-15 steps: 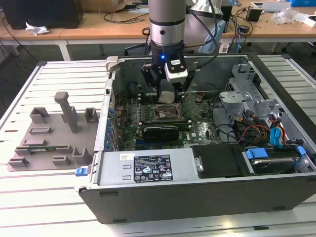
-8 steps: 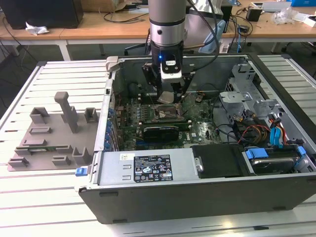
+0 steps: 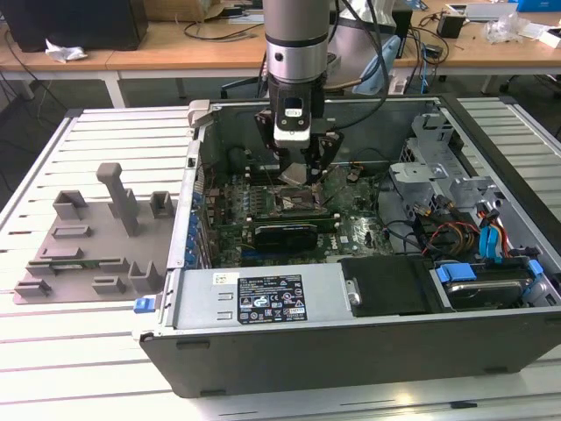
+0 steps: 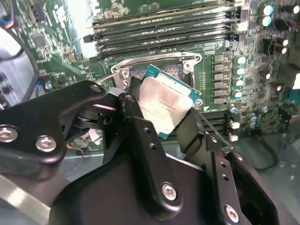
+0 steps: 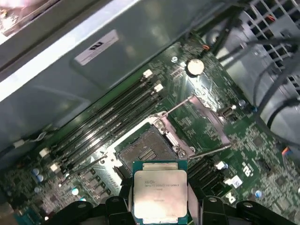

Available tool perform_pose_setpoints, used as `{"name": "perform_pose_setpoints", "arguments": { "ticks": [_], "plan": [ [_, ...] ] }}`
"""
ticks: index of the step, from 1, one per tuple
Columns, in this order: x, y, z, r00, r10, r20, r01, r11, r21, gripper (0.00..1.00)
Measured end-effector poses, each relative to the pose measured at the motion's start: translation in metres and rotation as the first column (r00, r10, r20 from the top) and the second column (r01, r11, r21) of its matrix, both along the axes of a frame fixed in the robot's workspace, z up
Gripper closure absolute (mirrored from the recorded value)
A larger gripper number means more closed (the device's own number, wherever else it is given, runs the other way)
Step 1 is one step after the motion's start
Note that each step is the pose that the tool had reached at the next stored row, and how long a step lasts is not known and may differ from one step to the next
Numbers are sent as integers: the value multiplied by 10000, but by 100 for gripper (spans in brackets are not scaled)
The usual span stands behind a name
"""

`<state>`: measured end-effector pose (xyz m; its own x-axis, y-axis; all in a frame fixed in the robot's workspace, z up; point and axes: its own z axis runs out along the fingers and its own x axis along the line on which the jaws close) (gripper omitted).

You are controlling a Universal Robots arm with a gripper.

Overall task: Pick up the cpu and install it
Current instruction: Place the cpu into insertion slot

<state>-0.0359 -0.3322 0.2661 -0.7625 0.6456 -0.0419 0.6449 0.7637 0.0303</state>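
Gripper: the gripper (image 4: 164,123) was clamped on the cpu (image 4: 166,104), with a finger (image 4: 139,127) on each of two opposite edges.
Cpu: it hung in the air inside the computer case (image 3: 263,351), above the board (image 5: 243,140) and near the socket (image 5: 147,154), not touching it. Its metal top faced the cameras in both wrist views.
Socket: it lay open and bare. Its metal frame (image 5: 206,117) was swung up and the lever (image 5: 177,106) stood off to one side, so nothing covered the seat.
Step in hand: bringing the cpu over the socket; it was not yet seated.
Alignment: in the first wrist view the cpu's edges looked turned against the socket's edges. In the exterior view it seemed tilted, not level. Doing this well probably meant squaring the corners and levelling it while it was in the air.
Descent: I judged that a straight, slow drop was called for, with no sliding across the contacts.
Clearance: the raised frame and the memory slots (image 5: 108,122) sat close by, so the fingers needed room on both sides.
Risk: a corner landing first could bend the contacts or leave the cpu cocked.
Grip: a thin edge hold could slip, so a steady squeeze seemed wise.
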Motion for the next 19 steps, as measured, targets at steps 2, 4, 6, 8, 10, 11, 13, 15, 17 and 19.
{"name": "perform_pose_setpoints", "arguments": {
  "ticks": [2, 4, 6, 8, 10, 11, 13, 15, 17, 19],
  "plan": [
    [0, 0, -2, 9995, -324, 0, 324, 9995, -1, 45],
    [0, 0, -6, 9973, -736, 0, 736, 9973, 1, 45],
    [0, 0, -9, 9931, -1173, 0, 1173, 9931, 0, 45],
    [0, 0, -13, 9865, -1639, 0, 1639, 9865, 0, 45],
    [0, 0, -17, 9778, -2095, -1, 2095, 9778, 0, 45],
    [0, 0, -19, 9714, -2375, 0, 2375, 9714, 0, 45],
    [0, 0, -23, 9629, -2699, 0, 2699, 9629, 0, 45],
    [0, 0, -26, 9534, -3018, 0, 3018, 9534, 1, 45],
    [0, 0, -33, 9300, -3676, 0, 3676, 9300, 0, 45],
    [0, 0, -37, 9125, -4090, 0, 4090, 9125, 1, 45]
  ]
}}
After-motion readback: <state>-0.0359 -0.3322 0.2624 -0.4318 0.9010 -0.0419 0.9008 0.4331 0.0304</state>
